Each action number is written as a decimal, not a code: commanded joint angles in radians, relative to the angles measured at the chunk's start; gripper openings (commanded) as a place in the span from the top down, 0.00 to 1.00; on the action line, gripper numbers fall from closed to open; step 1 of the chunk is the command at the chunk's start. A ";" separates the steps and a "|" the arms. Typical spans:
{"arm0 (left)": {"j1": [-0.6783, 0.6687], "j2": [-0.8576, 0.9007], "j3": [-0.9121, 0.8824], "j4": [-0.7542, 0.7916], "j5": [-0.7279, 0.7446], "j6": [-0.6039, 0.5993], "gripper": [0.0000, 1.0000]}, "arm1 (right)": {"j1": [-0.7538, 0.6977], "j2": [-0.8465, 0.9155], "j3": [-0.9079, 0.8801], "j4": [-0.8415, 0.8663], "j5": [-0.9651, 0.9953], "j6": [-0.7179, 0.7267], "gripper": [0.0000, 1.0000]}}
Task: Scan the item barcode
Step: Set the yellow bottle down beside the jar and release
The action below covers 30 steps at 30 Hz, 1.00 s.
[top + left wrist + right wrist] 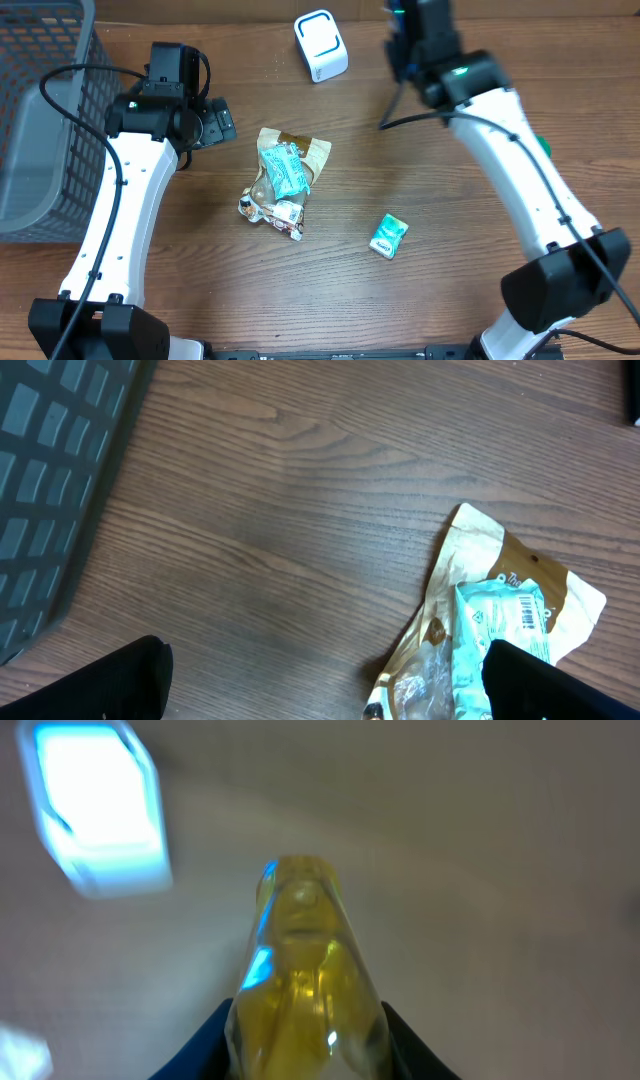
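My right gripper (305, 1042) is shut on a clear yellowish bottle (300, 980), which points away from the camera and fills the space between the black fingers (212, 1035). The white scanner (95, 805) glows blue-white at the upper left of the right wrist view, off to the bottle's left. Seen from overhead, the scanner (320, 45) stands at the back of the table, with the right gripper (405, 45) just right of it; the arm hides the bottle there. My left gripper (325, 695) hangs open over bare wood, left of the snack bags.
A tan bag (292, 150) with a teal packet (285, 172) on it lies mid-table; the teal packet's barcode (525, 615) shows in the left wrist view. A small green packet (388, 235) lies to the right. A grey mesh basket (40, 110) stands at the left edge.
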 commanded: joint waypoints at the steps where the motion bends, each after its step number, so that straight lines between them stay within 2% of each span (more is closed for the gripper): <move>1: -0.003 -0.001 0.010 0.000 -0.003 0.026 0.00 | -0.130 0.014 -0.024 -0.131 -0.152 0.171 0.96; 6: -0.003 -0.001 0.010 0.000 -0.003 0.026 0.00 | -0.273 0.015 -0.085 -0.220 -0.202 0.279 0.96; 9: -0.003 -0.001 0.010 0.000 -0.003 0.026 0.00 | -0.339 0.016 -0.126 -0.227 -0.253 0.293 0.96; 12: -0.003 -0.001 0.010 0.000 -0.003 0.026 0.00 | -0.386 0.017 -0.162 -0.224 -0.302 0.292 0.90; 17: -0.003 -0.001 0.010 0.000 -0.003 0.026 0.00 | -0.412 0.019 -0.205 -0.216 -0.301 0.292 0.89; 20: -0.003 -0.001 0.010 0.000 -0.003 0.026 0.00 | -0.411 0.019 -0.254 -0.198 -0.301 0.292 0.84; 25: -0.003 -0.001 0.010 0.000 -0.003 0.026 0.01 | -0.412 0.019 -0.278 -0.197 -0.248 0.292 0.87; 27: -0.003 -0.001 0.010 0.000 -0.003 0.026 0.01 | -0.412 0.019 -0.278 -0.200 -0.248 0.292 0.82; 28: -0.003 -0.001 0.010 0.000 -0.003 0.026 0.01 | -0.412 0.019 -0.278 -0.200 -0.249 0.292 0.73; 30: -0.003 -0.001 0.010 0.000 -0.003 0.026 0.00 | -0.411 0.019 -0.278 -0.200 -0.249 0.292 0.62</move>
